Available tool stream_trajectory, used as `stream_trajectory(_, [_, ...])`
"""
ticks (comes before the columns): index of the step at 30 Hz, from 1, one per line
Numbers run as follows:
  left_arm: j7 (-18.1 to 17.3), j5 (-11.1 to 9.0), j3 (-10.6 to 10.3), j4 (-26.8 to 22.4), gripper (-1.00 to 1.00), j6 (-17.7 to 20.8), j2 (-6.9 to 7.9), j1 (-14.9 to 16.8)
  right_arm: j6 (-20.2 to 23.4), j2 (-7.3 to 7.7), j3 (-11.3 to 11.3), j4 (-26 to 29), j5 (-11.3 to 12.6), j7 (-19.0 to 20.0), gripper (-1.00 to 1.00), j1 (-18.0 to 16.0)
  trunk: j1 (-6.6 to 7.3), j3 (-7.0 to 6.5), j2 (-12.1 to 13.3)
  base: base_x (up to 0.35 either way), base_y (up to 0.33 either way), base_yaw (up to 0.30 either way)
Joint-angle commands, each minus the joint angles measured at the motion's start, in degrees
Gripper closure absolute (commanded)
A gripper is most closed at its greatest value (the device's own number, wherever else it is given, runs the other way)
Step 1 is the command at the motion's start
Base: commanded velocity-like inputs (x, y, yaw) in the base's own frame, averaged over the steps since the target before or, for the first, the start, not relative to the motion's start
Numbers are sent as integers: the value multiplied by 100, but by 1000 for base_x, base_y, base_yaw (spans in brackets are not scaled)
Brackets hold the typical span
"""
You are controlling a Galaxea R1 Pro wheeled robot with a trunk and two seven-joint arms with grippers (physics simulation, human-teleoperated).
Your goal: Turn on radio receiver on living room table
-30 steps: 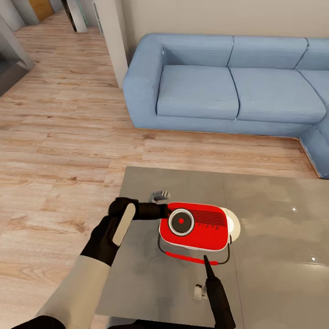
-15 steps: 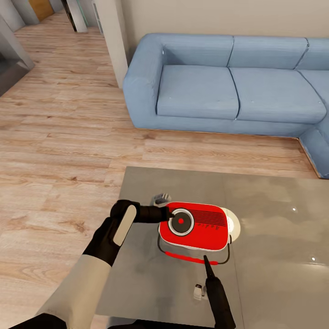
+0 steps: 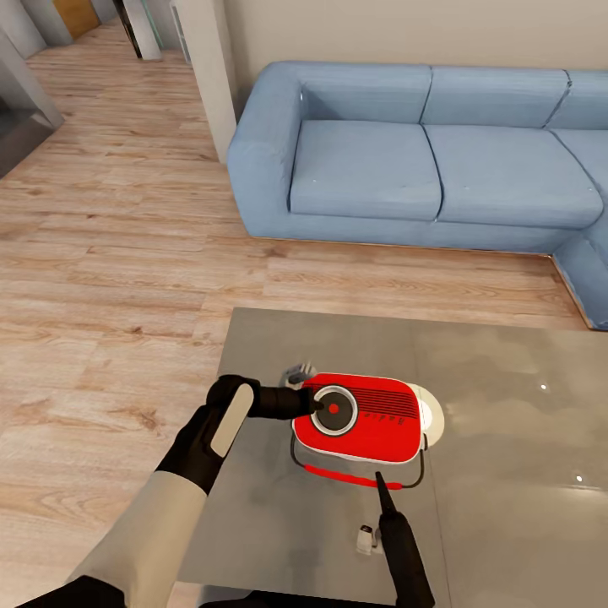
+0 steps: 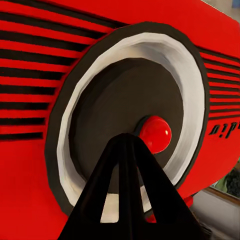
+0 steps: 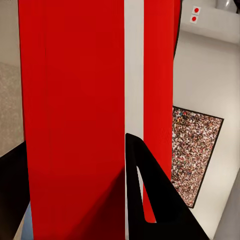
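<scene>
radio (image 3: 363, 418) held up off table (image 3: 507, 439), dial up, long axis left-right, handle toward robot | left gripper (image 3: 316, 404) closed, empty, tip at dial's red centre | right gripper (image 3: 380, 483) holding radio, body between fingers

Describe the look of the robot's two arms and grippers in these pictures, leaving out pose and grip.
The left arm has a smooth off-white forearm shell that gives way to a glossy black wrist with a pale beige oval panel. The left gripper is black, its fingers flat tapered wedges with triangular cut-outs. The right gripper is likewise black, slim and pointed, on a black cylindrical wrist. No cables or printed markings show.
</scene>
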State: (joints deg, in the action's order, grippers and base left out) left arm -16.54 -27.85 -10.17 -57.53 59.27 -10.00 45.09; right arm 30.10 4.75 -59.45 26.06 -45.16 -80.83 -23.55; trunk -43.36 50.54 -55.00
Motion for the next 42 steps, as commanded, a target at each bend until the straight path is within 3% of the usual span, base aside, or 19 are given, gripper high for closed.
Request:
stream_trajectory(1, [0,-1,0,3,100,-1,0,0,5,0,-5,4,-17,-3,100,-1,0,0,0,0,0,0])
stream_trajectory(7, [-5,-28,1,30,100,-3,0,0,5,-35,-5,4,-19,-3,100,-1,0,0,0,0,0,0])
stream_trajectory(13, [0,-411,-3,52,100,-3,0,0,5,-63,-5,4,-21,-11,100,-1,0,0,0,0,0,0])
stream_trajectory(17, [1,-500,-20,56,100,-27,0,0,11,-71,-11,4,-35,-43,100,-1,0,0,0,0,0,0])
stream_trajectory(26, [2,-521,-46,51,100,-64,0,0,13,-79,-14,4,-224,-56,100,-1,0,0,0,0,0,0])
stream_trajectory(34, [-4,-500,-58,-98,100,-64,0,3,-45,-65,25,30,-185,32,100,-1,0,0,0,0,0,0])
stream_trajectory(36, [-6,-497,-68,-171,100,-64,0,6,-59,-48,59,104,-159,146,100,-1,0,0,0,0,0,0])
stream_trajectory(39, [-7,-478,-82,-235,100,-64,0,8,-68,0,160,531,-139,689,100,-2,0,0,0,0,0,0])
stream_trajectory(42, [-6,-451,-88,-257,100,-70,0,8,-24,77,494,1582,-142,1720,100,-1,0,0,0,0,0,0])
